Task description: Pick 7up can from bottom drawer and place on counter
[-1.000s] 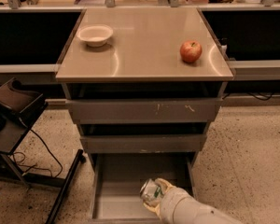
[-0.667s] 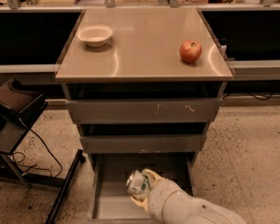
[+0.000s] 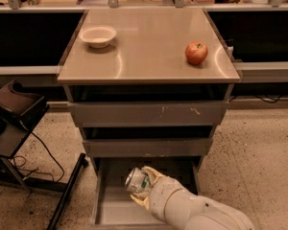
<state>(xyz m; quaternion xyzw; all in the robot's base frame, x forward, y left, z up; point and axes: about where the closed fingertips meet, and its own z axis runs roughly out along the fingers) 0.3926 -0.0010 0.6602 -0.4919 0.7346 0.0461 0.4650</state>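
Note:
The 7up can (image 3: 136, 180), silver-topped with green markings, is tilted and held in my gripper (image 3: 143, 187) over the open bottom drawer (image 3: 105, 210), near its middle and a little above its grey floor. The white arm (image 3: 197, 210) comes in from the lower right and hides the drawer's right half. The tan counter (image 3: 149, 42) on top of the grey cabinet lies well above the gripper.
A white bowl (image 3: 98, 35) sits at the counter's back left and a red apple (image 3: 196, 53) at its right. Two shallower drawers (image 3: 149, 114) stick out slightly above the bottom one. A dark stand with cables (image 3: 14, 123) is on the left floor.
The gripper with the can has moved left and upward inside the bottom drawer, from its right front toward its middle.

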